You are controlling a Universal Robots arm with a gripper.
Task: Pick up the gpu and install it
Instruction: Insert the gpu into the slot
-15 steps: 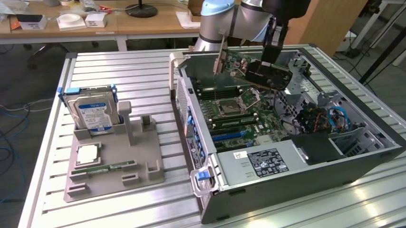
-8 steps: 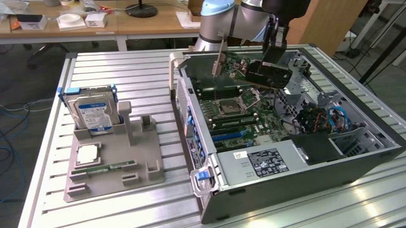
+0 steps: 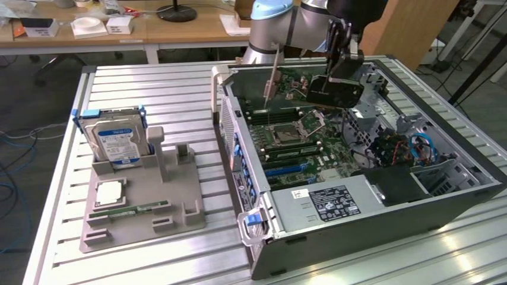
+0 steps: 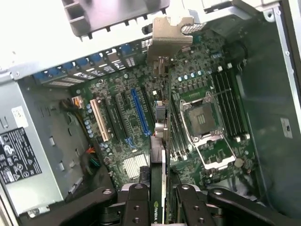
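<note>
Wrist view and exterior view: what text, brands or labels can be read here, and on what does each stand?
"NVIDIA", beside a green logo, on the edge of the gpu held in the gripper; further letters are cut off.
Too small to read: the print on the power supply label.
Blurred, unreadable: the hard drive label.

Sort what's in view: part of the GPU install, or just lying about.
Job: gpu, held in the gripper; open computer case; motherboard.
Lying about: hard drive; memory stick; grey holder.
</note>
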